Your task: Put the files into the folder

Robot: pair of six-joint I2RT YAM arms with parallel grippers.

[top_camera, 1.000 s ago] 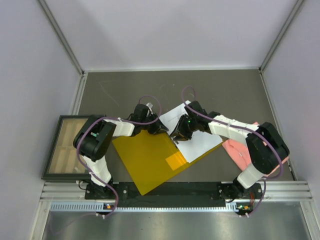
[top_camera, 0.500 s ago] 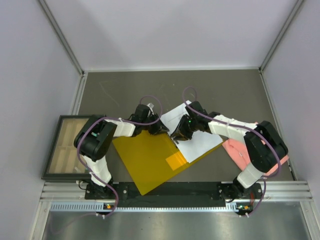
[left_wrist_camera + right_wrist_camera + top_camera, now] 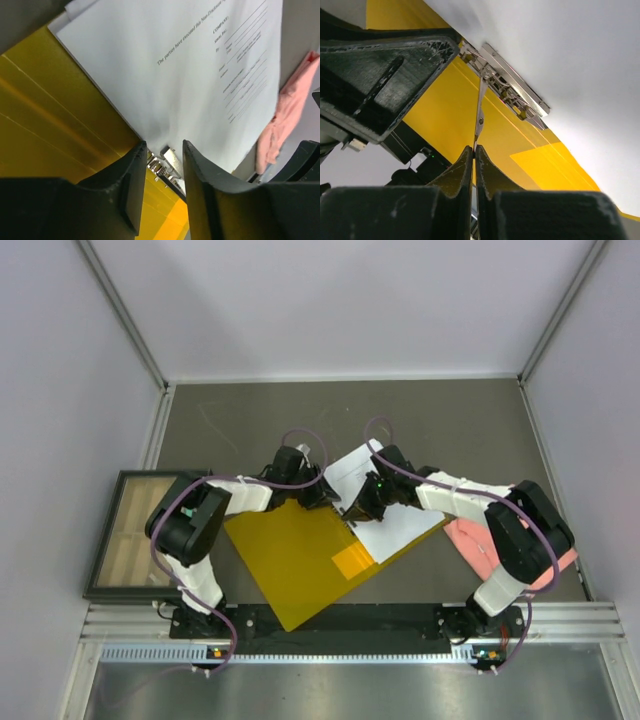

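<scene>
Found the folder [image 3: 290, 565] lying open on the dark table [image 3: 240, 420], with the files [image 3: 395, 525] resting on its right half and a pink cloth [image 3: 480, 540] just to their right. Saw the right gripper [image 3: 473, 148] closed tight, its tips pinching the thin lever [image 3: 480, 107] of the metal clip [image 3: 512, 87] along the spine. Noted the left gripper [image 3: 162, 150] partly open by the sheets' edge, near that clip, holding nothing. Spotted a framed tray [image 3: 125, 530] well off to the left.
</scene>
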